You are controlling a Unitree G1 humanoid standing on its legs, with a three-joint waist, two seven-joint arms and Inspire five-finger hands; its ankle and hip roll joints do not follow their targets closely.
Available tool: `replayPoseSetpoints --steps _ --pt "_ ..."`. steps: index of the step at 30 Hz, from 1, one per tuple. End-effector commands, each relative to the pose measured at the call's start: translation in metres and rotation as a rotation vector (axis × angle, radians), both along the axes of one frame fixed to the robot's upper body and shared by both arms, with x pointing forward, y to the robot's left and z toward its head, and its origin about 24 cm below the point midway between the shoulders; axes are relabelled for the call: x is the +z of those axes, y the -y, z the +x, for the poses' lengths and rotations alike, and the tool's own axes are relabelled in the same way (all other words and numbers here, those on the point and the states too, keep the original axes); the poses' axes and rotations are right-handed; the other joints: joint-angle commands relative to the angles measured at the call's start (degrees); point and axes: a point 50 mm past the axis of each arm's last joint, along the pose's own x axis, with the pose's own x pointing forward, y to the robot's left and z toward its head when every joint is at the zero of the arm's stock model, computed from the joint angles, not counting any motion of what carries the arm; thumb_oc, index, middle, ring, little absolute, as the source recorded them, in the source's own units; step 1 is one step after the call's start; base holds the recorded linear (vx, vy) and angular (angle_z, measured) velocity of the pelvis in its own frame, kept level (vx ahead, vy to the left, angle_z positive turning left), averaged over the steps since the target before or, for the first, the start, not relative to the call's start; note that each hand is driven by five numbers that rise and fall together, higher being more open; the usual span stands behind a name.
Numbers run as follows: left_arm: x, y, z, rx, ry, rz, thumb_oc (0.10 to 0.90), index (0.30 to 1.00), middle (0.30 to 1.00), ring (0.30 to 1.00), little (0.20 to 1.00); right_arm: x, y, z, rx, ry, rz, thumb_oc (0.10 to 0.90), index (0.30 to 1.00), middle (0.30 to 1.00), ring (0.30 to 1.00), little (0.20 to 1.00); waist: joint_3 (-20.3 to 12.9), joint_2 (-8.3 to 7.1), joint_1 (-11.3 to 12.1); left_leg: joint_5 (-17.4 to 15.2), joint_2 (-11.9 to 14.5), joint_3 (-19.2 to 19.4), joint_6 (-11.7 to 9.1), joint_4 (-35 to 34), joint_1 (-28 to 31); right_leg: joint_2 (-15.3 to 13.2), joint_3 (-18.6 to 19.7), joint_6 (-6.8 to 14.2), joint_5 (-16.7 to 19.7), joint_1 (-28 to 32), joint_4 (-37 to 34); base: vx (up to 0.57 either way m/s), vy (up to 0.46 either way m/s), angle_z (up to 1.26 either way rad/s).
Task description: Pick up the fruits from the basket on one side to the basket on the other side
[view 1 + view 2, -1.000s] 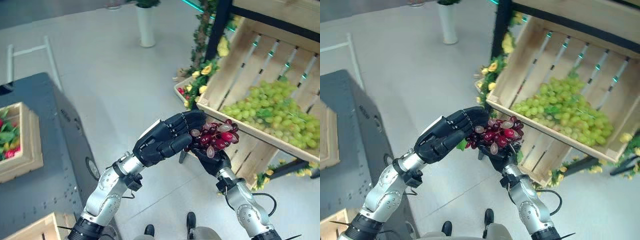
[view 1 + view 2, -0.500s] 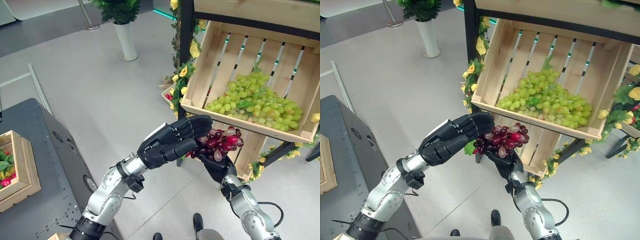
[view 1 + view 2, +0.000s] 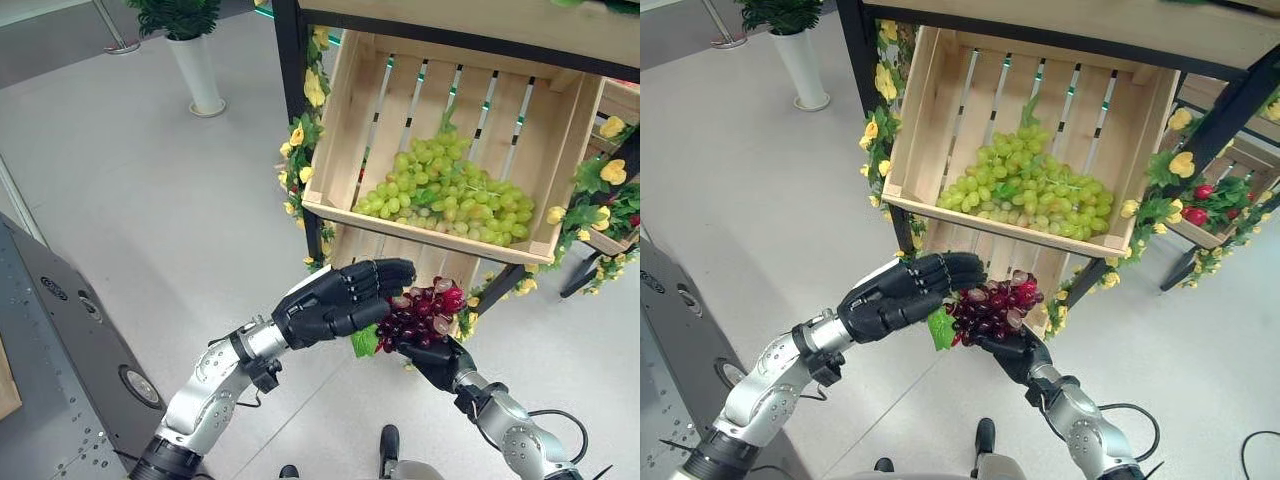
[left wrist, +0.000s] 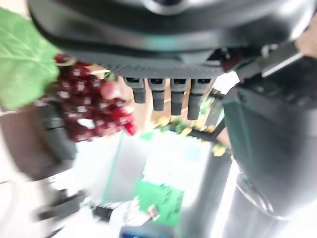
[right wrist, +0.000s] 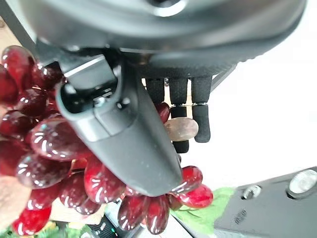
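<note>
Just below the wooden crate [image 3: 345, 130] (green grapes [image 3: 450, 190] inside), red grapes [image 3: 420, 312] clasped in right hand [image 3: 432, 358], left hand [image 3: 335, 300] relaxed alongside.

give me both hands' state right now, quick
Left hand: open, fingers straight, resting against the red grape bunch.
Right hand: shut on the red grape bunch, cradling it from below.

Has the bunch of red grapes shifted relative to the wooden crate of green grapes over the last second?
Cannot tell. The camera swung, shifting the whole view; the red grapes sit just below the crate's front rim, held in the right hand, much as before.
</note>
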Motion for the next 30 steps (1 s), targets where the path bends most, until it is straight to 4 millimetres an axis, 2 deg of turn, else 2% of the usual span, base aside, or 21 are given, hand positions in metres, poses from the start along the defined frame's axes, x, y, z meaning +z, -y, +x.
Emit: replayPoseSetpoints --steps 1,4,5,8,9,11,12,14,16,19,20,26,30 --pt "0.023 0.005 -0.003 -0.198 0.165 0.103 0.8 0.9 0.9 0.9 0.9 0.052 -0.015 0.038 0.103 0.267 0.162 0.4 0.3 0.3 0.3 0.3 -0.7 -0.39 0.6 2.6 -2.8 -3.2 2.6 0.1 -7.5 -3.8 -0.8 3.3 -3.1 2.9 0.4 -0.09 0.001 0.02" --pt "0.016 0.002 0.0 -0.187 0.177 0.266 0.8 0.9 0.9 0.9 0.9 0.052 -0.01 0.043 0.101 0.279 0.137 0.4 0.3 0.3 0.3 0.3 0.6 0.28 0.5 2.8 -3.0 -3.8 2.6 0.1 -8.7 -3.9 -1.3 3.3 -3.1 2.2 0.4 -0.06 0.024 0.02" --pt "0.01 -0.001 0.005 -0.142 0.18 0.37 0.8 0.9 0.9 0.9 0.9 0.053 -0.008 0.047 0.091 0.29 0.128 0.4 0.3 0.3 0.3 0.3 1.3 0.64 0.5 3.0 -3.2 -4.0 2.6 0.1 -9.1 -4.0 -1.6 3.4 -3.0 2.0 0.4 -0.04 0.041 0.03" --pt "0.002 -0.01 0.014 -0.05 0.199 0.491 0.8 0.9 0.9 0.9 0.9 0.059 -0.005 0.055 0.07 0.311 0.12 0.4 0.3 0.3 0.3 0.3 2.9 1.36 0.5 3.3 -3.5 -4.3 2.7 0.1 -10.2 -4.1 -2.1 3.3 -3.0 1.2 0.7 -0.09 0.052 0.03" --pt "0.0 -0.014 0.019 -0.023 0.202 0.519 0.8 0.9 0.9 0.9 0.9 0.065 -0.001 0.064 0.051 0.338 0.11 0.4 0.3 0.3 0.3 0.3 4.6 1.95 0.7 3.7 -3.9 -4.8 2.9 0.1 -11.5 -4.2 -2.3 3.3 -3.4 -0.2 2.0 -0.12 0.043 0.05" --pt "-0.002 -0.019 0.023 0.016 0.204 0.558 0.8 0.9 0.9 0.9 0.9 0.068 0.003 0.068 0.037 0.353 0.101 0.4 0.3 0.3 0.3 0.3 5.7 2.38 0.9 4.0 -4.1 -5.1 2.9 0.1 -12.4 -4.3 -2.4 3.3 -3.5 -1.0 2.4 -0.12 0.029 0.1" --pt "-0.004 -0.023 0.03 0.084 0.254 0.654 0.8 0.9 0.9 0.9 0.9 0.076 0.007 0.076 0.015 0.381 0.091 0.4 0.3 0.3 0.3 0.3 7.3 2.72 1.1 4.2 -4.3 -5.3 3.0 0.1 -13.5 -4.4 -2.6 3.4 -3.4 -2.0 2.8 -0.12 0.015 0.18" --pt "-0.004 -0.03 0.039 0.172 0.291 0.726 0.8 0.9 0.9 0.9 0.9 0.089 0.011 0.089 -0.005 0.426 0.08 0.4 0.3 0.3 0.3 0.3 9.1 3.22 1.4 4.7 -4.5 -5.6 2.9 0.1 -14.9 -4.4 -2.9 3.3 -3.2 -3.1 2.9 -0.11 0.019 0.14" --pt "-0.004 -0.034 0.043 0.214 0.3 0.745 0.8 0.9 0.9 0.9 0.9 0.095 0.013 0.093 -0.014 0.45 0.081 0.4 0.3 0.3 0.3 0.3 10.0 3.48 1.6 4.9 -4.5 -5.6 2.9 0.1 -15.5 -4.3 -3.1 3.2 -3.3 -3.6 3.1 -0.1 0.006 0.04" --pt "0.004 -0.04 0.06 0.325 0.364 0.779 0.8 0.9 0.9 0.9 0.9 0.13 0.016 0.116 -0.067 0.576 0.08 0.4 0.3 0.3 0.3 0.3 14.1 4.02 2.5 6.0 -5.2 -6.3 2.8 0.9 -19.0 -4.6 -4.0 3.0 -3.5 -7.0 5.6 -0.13 -0.025 0.13" --pt "0.005 -0.04 0.06 0.328 0.366 0.778 0.8 0.9 0.9 0.9 0.9 0.131 0.016 0.117 -0.069 0.582 0.081 0.4 0.3 0.3 0.3 0.3 14.2 4.01 2.5 6.0 -5.2 -6.3 2.8 1.1 -19.2 -4.6 -4.0 3.0 -3.6 -7.2 5.8 -0.09 -0.03 0.19" --pt "0.015 -0.026 0.072 0.371 0.447 0.753 0.8 0.9 0.9 0.9 0.9 0.177 0.016 0.13 -0.099 0.758 0.167 0.4 0.3 0.3 0.3 0.3 18.7 3.7 3.2 4.2 -6.0 -7.7 2.6 10.5 -26.8 -5.1 -5.1 2.4 -5.5 -13.0 12.7 -0.07 -0.045 0.16" --pt "0.016 -0.017 0.071 0.345 0.459 0.725 0.8 0.9 0.9 0.9 0.9 0.194 0.021 0.133 -0.123 0.822 0.229 0.4 0.3 0.3 0.3 0.3 19.6 3.65 3.5 3.8 -6.3 -7.9 2.8 11.8 -28.4 -5.0 -5.3 2.4 -5.9 -14.2 13.6 -0.02 -0.024 -0.04"
